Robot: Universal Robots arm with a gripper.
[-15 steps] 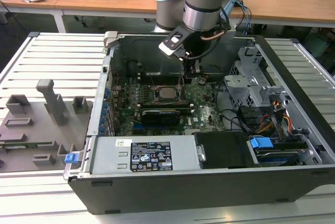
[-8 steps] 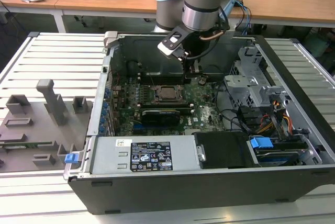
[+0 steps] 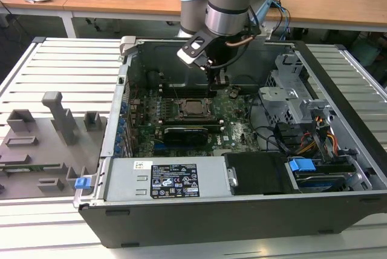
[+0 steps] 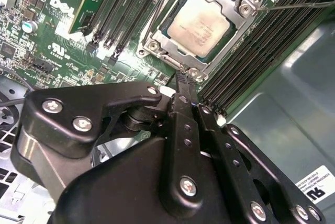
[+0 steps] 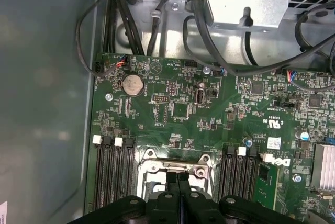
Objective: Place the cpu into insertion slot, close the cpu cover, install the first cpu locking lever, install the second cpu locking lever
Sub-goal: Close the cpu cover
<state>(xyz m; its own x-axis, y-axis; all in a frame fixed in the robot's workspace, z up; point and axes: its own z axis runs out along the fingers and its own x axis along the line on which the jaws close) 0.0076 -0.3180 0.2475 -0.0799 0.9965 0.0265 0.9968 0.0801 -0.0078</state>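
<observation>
Since the cpu (image 4: 201, 25) lies seated under the lowered cpu cover (image 4: 157, 38), gripper (image 4: 182, 80) sits at the frame's far corner, fingers (image 5: 173, 182) pinched together, empty: a narrow tip for pressing, I judge.

Open room above cpu (image 4: 201, 25). RAM slots (image 4: 256, 46) flank it on two sides; case wall (image 4: 282, 114) just beyond one bank; cables (image 5: 196, 9) crowd one edge of board (image 5: 178, 109).

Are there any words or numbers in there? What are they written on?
Black sticker on the grey metal box: print too small to read.
White sticker on the case wall: too small to read.
White logo and tiny markings on the green board: a maker's mark, left unread; the rest too small.
The cpu: no writing I can make out.
</observation>
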